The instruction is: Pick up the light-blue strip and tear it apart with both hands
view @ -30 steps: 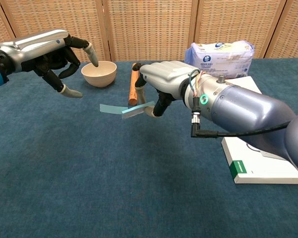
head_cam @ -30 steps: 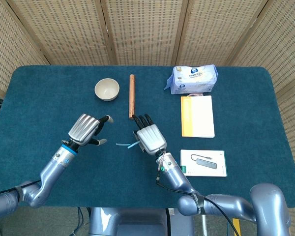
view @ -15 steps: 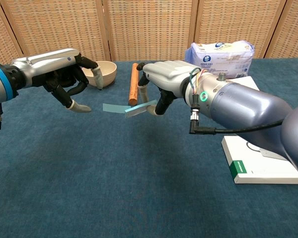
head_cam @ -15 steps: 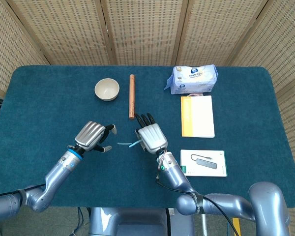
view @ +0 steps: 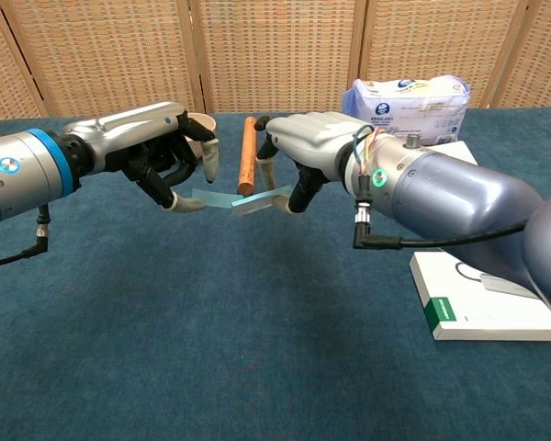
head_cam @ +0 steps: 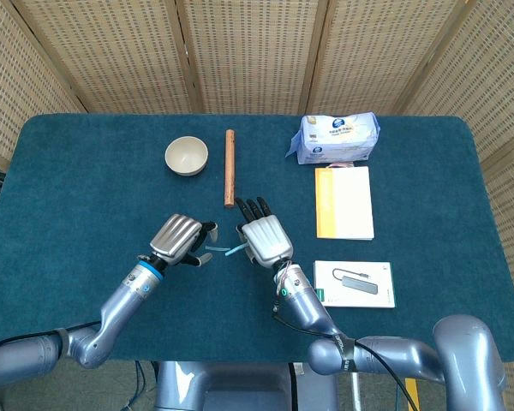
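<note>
Right robot hand (view: 298, 156) pinches light-blue strip (view: 241, 202) above counter (view: 165, 322) centre – left robot hand (view: 165, 161) at strip's free end, fingers apart, grasping nothing.

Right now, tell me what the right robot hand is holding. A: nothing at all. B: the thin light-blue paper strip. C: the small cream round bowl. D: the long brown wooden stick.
B: in the chest view the right robot hand pinches one end of the thin light-blue paper strip above the table, while the long brown wooden stick lies on the cloth behind it.
</note>
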You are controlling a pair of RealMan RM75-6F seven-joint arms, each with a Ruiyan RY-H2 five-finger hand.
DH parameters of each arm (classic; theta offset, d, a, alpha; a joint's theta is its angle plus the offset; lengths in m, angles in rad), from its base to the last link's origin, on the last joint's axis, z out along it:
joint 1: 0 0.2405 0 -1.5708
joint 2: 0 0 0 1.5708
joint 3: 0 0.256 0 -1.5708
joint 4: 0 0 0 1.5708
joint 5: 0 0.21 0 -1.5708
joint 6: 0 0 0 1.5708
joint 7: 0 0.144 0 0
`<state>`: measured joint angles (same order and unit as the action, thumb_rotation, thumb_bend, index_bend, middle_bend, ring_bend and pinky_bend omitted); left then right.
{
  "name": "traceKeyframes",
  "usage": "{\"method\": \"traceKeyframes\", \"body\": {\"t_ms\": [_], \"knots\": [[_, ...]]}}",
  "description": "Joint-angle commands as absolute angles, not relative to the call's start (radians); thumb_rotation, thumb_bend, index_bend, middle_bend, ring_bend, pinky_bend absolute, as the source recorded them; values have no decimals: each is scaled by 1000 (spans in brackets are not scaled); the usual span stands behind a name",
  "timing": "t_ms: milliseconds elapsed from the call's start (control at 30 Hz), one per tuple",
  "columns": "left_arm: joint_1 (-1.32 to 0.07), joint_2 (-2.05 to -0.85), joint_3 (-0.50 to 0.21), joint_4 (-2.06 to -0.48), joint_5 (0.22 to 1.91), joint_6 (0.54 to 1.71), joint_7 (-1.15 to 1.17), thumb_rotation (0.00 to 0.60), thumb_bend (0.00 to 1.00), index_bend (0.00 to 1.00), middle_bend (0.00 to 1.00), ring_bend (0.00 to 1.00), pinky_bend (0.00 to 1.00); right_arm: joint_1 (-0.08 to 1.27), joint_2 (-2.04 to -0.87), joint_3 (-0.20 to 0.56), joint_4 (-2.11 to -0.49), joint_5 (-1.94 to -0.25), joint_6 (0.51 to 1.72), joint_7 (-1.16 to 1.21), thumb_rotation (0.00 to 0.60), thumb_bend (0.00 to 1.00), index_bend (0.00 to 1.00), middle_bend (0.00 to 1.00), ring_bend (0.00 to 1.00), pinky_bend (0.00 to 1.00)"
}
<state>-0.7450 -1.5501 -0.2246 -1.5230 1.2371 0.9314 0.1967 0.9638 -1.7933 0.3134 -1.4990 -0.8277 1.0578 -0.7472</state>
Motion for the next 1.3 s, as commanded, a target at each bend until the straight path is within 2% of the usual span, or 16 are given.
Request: {"method": "traceKeyframes", "body": {"t_ms": [33, 333, 867, 1300], "knots": [[-753, -1558, -227, -1519, 1223, 932, 209, 600, 271, 513, 828, 960, 1000, 965, -1789, 312, -1503, -826, 1058, -744, 600, 517, 571, 0, 0, 0], [-774, -1589, -223, -1496, 1202, 940, 244, 600, 278, 519, 828, 961, 1000, 970, -1775, 306, -1516, -825, 1064, -736, 600, 517, 571, 0, 0, 0], [-789, -1606, -215, -1490, 1181, 942, 240, 600, 366, 585, 830, 960, 1000, 971, -1758, 294, -1527, -820, 1074, -720, 600, 524, 571, 0, 0, 0], [-797, -1613, -213, -1475, 1166, 944, 237, 600, 559, 638, 835, 961, 1000, 973, -1749, 286, -1531, -818, 1079, -715, 600, 550, 572, 0, 0, 0]]}}
